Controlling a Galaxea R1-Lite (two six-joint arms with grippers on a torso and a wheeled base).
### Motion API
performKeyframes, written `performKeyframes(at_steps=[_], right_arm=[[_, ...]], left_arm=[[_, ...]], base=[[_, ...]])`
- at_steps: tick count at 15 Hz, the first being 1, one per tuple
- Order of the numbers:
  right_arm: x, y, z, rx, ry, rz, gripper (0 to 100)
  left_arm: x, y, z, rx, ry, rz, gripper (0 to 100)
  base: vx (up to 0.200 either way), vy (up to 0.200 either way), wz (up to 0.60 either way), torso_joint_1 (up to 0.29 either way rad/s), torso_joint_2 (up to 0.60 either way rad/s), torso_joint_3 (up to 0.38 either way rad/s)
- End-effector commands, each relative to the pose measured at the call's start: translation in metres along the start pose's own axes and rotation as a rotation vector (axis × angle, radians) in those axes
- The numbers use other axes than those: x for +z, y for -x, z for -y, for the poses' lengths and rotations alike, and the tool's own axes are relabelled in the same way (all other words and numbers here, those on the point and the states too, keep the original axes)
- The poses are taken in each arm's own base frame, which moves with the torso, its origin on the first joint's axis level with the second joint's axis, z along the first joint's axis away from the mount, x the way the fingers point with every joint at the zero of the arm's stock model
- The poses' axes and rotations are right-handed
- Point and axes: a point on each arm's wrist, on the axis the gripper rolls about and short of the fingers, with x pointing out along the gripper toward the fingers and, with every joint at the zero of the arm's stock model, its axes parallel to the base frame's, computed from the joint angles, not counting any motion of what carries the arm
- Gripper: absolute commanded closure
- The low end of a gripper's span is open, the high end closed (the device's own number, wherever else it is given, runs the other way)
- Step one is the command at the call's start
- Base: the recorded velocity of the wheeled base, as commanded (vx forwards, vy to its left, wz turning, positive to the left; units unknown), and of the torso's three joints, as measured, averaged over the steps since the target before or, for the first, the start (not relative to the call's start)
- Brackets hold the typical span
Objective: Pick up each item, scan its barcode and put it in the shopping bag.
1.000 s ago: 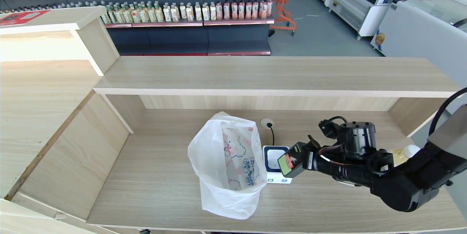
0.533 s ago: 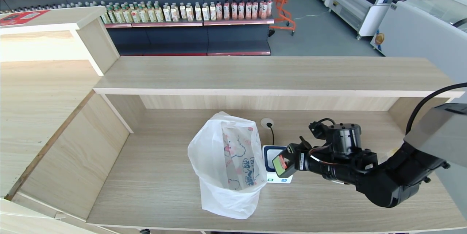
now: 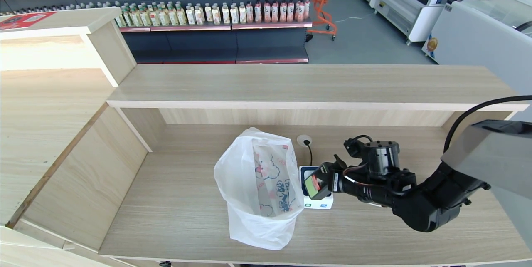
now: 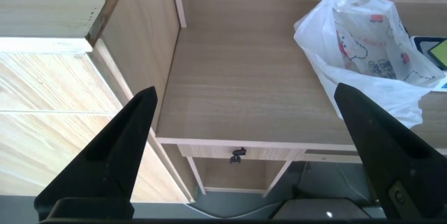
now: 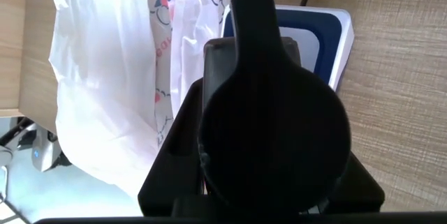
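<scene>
My right gripper [image 3: 321, 184] is shut on a small dark green box with a red label [image 3: 312, 185]. It holds the box just above the white barcode scanner [image 3: 318, 205], close to the right side of the white shopping bag [image 3: 257, 188]. A printed pattern shows on the bag. In the right wrist view the dark held box [image 5: 272, 133] covers part of the scanner [image 5: 334, 32], with the bag [image 5: 105, 77] beside it. My left gripper [image 4: 244, 154] is open, off the counter's front left, with the bag [image 4: 363, 35] far from it.
A black cable runs from the scanner to a round outlet [image 3: 304, 139] at the back of the counter [image 3: 174, 200]. A raised wooden ledge [image 3: 307, 86] borders the rear, and a side panel [image 3: 83, 167] closes the left.
My right arm has moved left with the box, from beside the scanner to over it, closer to the bag. Bag and scanner have stayed put.
</scene>
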Motion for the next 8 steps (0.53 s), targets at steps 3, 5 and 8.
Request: performKeyframes(at_steps=[3,5,8], right_arm=[[-0.003,-0.004,-0.001,0.008,0.004,0.007,100],[0.022,0.016,-0.017,0.051,-0.008,0.090,100],[0.051,0.074,-0.042,0.100,0.032,0.202,100]], left_arm=[[0.000,0.000,0.000,0.001,0.000,-0.002,0],[0.000,0.000,0.000,0.001,0.000,-0.002,0],[0.000,0.000,0.000,0.001,0.000,-0.002,0]], base=[[0.000,0.000,0.00,0.000,0.00,0.000],[0.000,0.000,0.00,0.000,0.00,0.000],[0.000,0.000,0.00,0.000,0.00,0.000]])
